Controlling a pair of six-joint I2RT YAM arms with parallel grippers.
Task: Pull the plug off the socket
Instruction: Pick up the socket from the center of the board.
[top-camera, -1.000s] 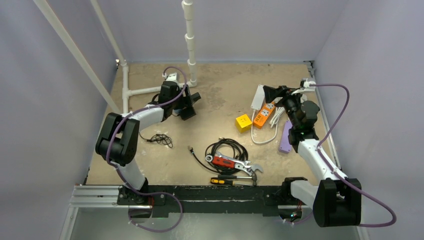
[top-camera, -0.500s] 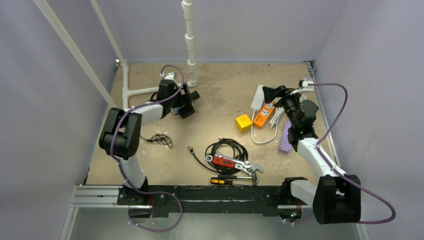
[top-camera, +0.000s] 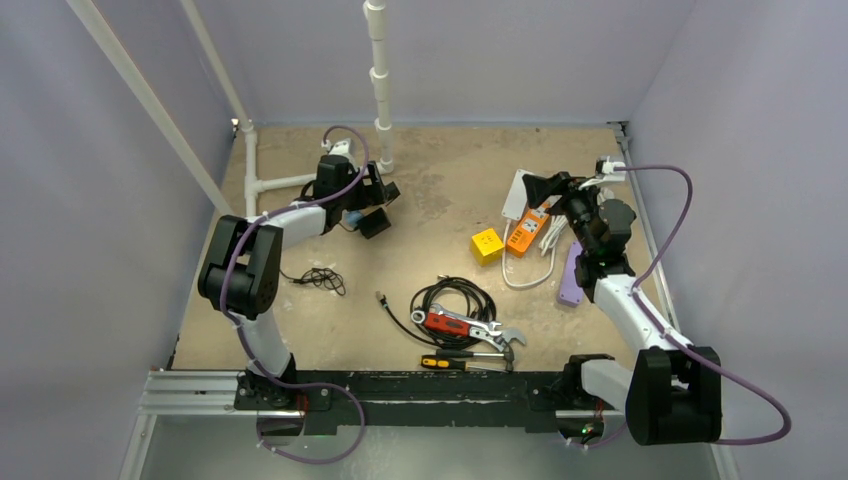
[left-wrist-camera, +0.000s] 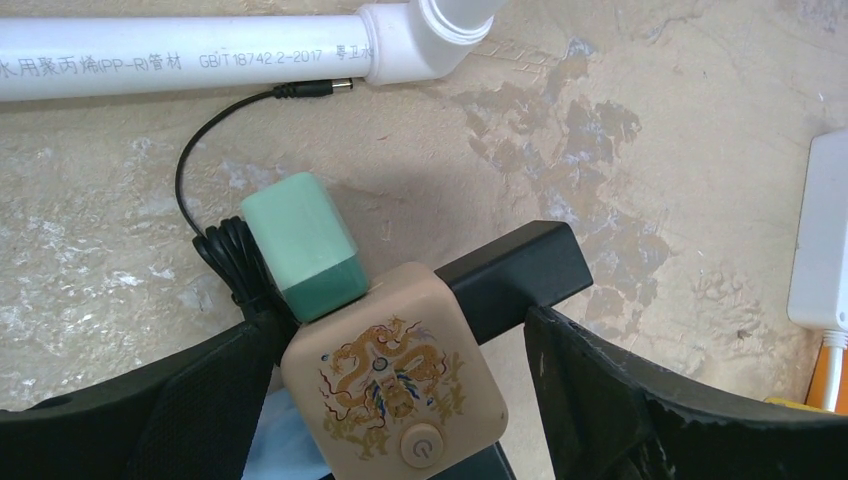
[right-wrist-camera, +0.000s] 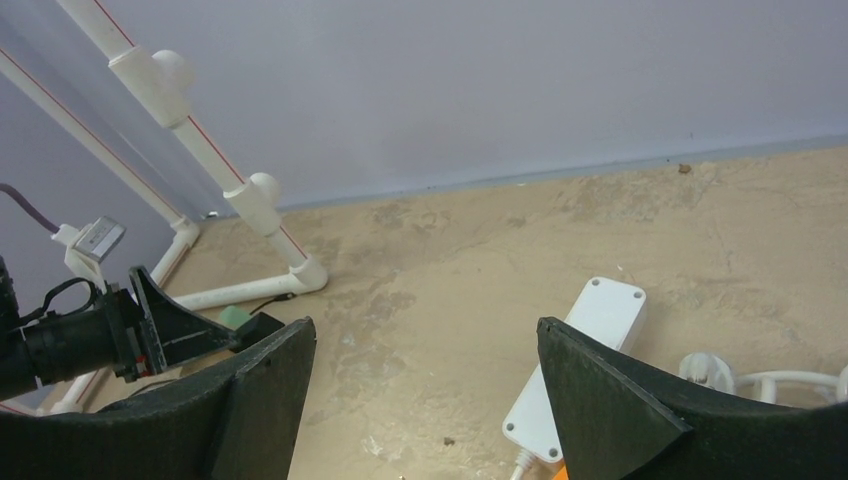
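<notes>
Beige plastic cube socket, printed with a gold dragon and fitted with a round power button: lay at the far left of the mottled sand-coloured tabletop, between the black fingers of the left gripper

Item: mint-green block plug, seated against the socket's far left corner, not yet pulled off. A thin black cable was bunched just beside it and looped away, its barrel tip lying just beside the white plastic pipe

Item: left gripper, jaws spread, wider apart than a second before. Bare tabletop showed between the right-hand finger and the socket. Whether the left-hand finger touched the socket could not be told. The arm had shifted a little toward the pipe corner since the earliest frame

Item: right gripper, jaws spread wide, nothing between them, hung above the white oblong power strip at the far right, well apart from the socket. Its pose matched the earlier frames

Item: small yellow cube, on the tabletop between the two arms, unmoved
</notes>
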